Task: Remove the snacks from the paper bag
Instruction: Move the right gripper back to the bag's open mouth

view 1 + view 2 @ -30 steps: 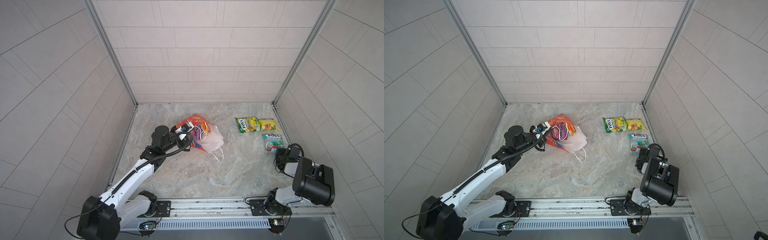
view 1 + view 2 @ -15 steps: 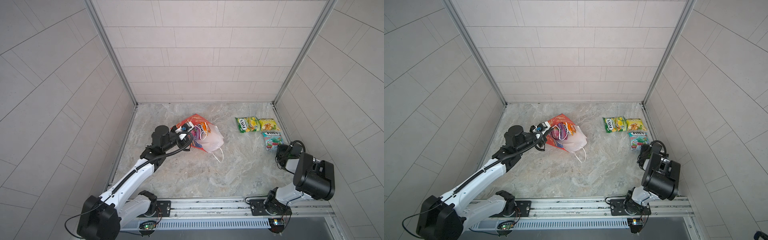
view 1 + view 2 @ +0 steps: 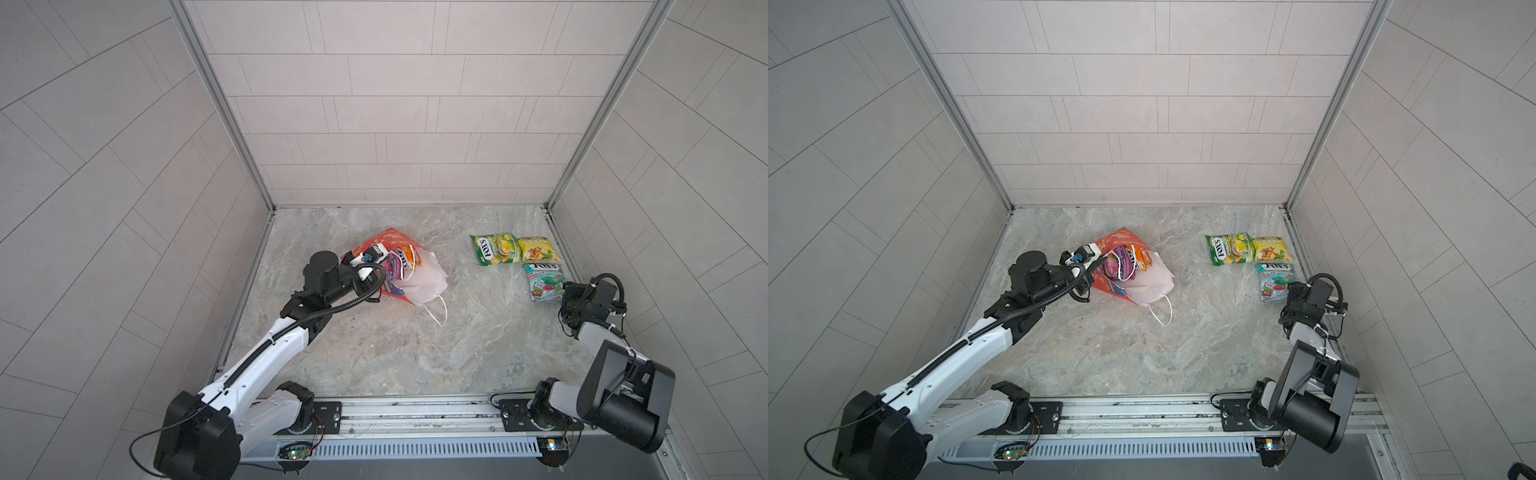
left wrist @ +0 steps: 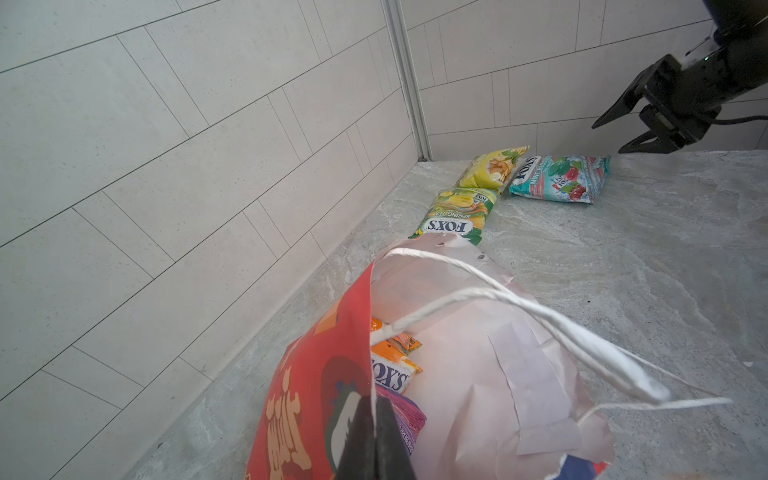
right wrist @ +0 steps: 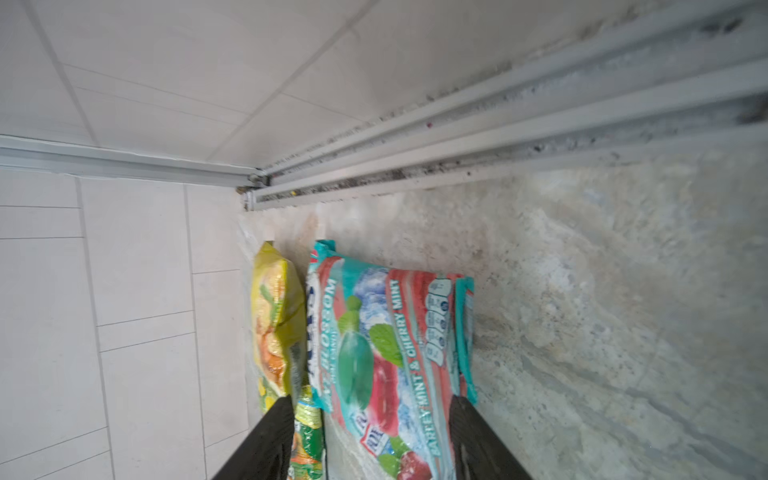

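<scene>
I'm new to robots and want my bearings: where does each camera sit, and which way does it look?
Top views: high above the front rail, looking down on the table; the left arm and right arm show.
Left wrist: behind the left gripper, shut on the edge of the bag, looking across the table at the open right gripper.
Right wrist: behind the right gripper, looking down past its fingers at the teal packet and the corner.
Shared: both wrist views show the teal packet, yellow packet and green packet.
</scene>
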Available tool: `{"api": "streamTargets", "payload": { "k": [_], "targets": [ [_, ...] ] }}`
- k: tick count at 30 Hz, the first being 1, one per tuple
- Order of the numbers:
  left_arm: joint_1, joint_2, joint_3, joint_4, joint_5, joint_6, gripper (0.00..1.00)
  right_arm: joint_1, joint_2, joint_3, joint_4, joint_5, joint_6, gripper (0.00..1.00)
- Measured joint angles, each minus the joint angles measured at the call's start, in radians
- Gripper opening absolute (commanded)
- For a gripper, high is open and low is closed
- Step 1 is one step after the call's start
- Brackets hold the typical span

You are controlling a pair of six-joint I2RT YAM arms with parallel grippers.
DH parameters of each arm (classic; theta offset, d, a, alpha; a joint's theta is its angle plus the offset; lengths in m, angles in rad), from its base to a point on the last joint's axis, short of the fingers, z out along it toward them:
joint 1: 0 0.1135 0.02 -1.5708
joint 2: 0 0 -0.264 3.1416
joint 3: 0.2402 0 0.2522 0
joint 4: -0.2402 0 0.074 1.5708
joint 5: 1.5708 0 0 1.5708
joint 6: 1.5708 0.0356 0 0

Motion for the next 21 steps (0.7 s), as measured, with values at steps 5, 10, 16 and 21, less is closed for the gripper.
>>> {"api": "streamTargets", "payload": {
  "k": [5, 10, 16, 21],
  "targets": [
    [0.0, 0.0, 0.0, 0.0, 0.006, -0.011, 0.0, 0.009, -0.098, 0.069, -0.008, -0.023, -0.101, 0.57],
    [0.0, 0.009, 0.0, 0.0, 0.019, -0.021, 0.0, 0.17, -0.08, 0.216, -0.016, -0.085, -0.285, 0.46],
    [0.0, 0.014, 0.005, -0.003, 0.016, -0.035, 0.0, 0.57, -0.193, 0.279, -0.039, -0.074, -0.605, 0.34],
    [0.0, 0.032, 0.041, -0.033, 0.003, -0.045, 0.0, 0.93, -0.246, 0.212, -0.032, -0.002, -0.857, 0.23]
  ]
}}
